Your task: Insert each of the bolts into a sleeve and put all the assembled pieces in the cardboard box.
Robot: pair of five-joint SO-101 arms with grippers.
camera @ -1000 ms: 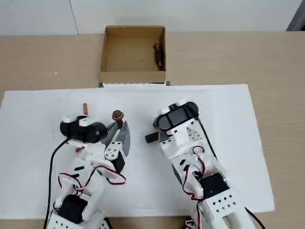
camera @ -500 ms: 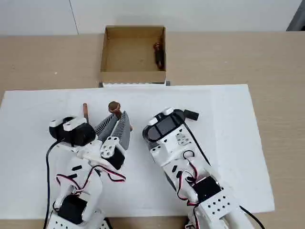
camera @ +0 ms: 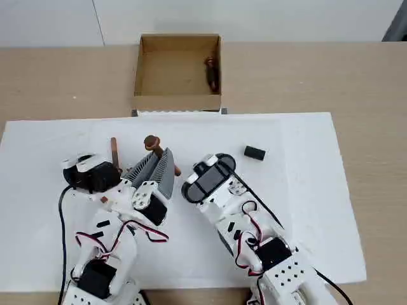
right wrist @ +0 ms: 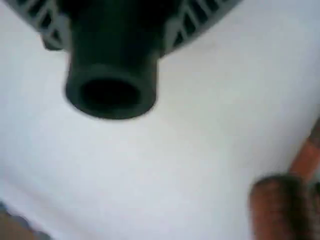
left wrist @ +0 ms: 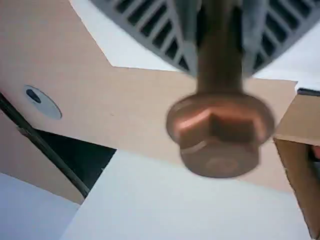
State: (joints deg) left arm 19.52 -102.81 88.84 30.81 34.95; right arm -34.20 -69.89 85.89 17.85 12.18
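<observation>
Swung leftward with the black sleeve (right wrist: 111, 75) clamped in the right gripper (right wrist: 115, 20), closing on the copper bolt (left wrist: 220, 135) pinched by the left gripper (left wrist: 220, 50), probably lining up for insertion.

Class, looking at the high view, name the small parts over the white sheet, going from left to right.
slim brown metal bolt → copper hex-head bolt gripped by the left pincer → short black cylindrical sleeve
</observation>
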